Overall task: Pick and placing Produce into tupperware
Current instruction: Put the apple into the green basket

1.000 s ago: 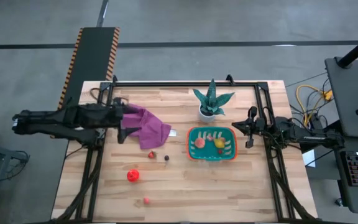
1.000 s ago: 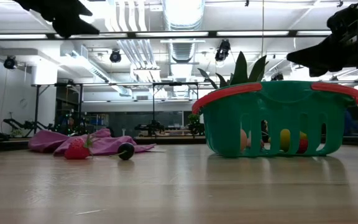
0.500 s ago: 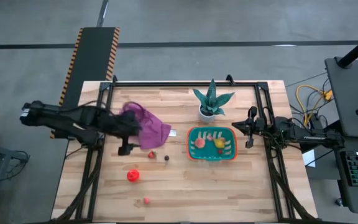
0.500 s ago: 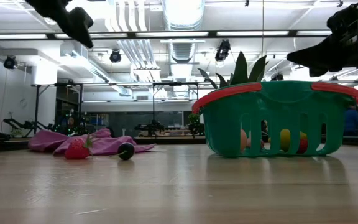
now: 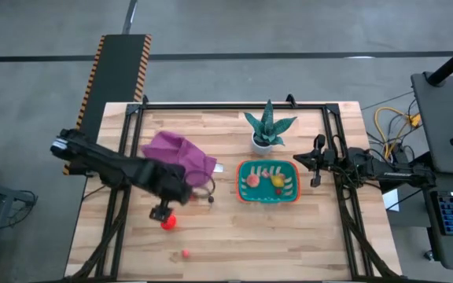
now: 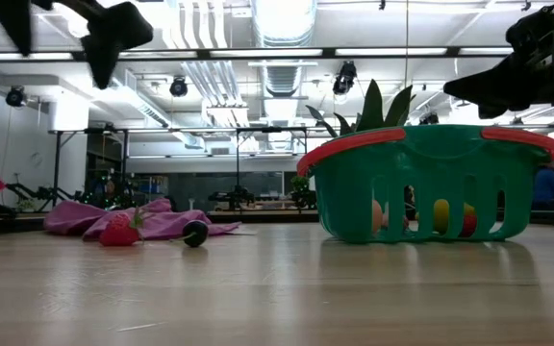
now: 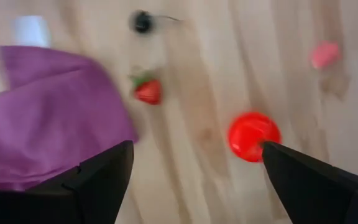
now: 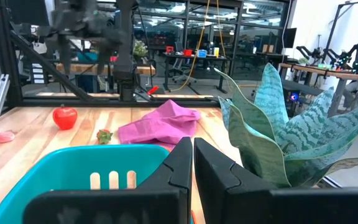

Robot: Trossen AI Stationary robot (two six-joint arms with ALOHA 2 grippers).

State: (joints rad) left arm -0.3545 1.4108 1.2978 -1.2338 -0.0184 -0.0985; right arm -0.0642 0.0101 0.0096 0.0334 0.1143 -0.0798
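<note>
The left pincer (image 5: 162,212), spread wide, is hovering over the red tomato (image 5: 168,222) well left of the tub (image 5: 268,183), needing to drop and clench, while the right pincer (image 5: 316,163) is waiting clenched beside the tub

A robotics lab or workshop — exposed ceiling ducts (image 6: 282,38) and strip lights overhead, workbenches (image 8: 191,62) crowded with gear behind glass partitions, concrete floor (image 5: 289,27) around the wooden tabletop (image 5: 234,244).

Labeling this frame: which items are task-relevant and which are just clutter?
Job:
- tupperware
- red tomato
- strawberry
- dark fruit
- pink piece
- produce in the tub
- left end effector, open above the tomato

Clutter:
- purple cloth
- potted plant
</note>
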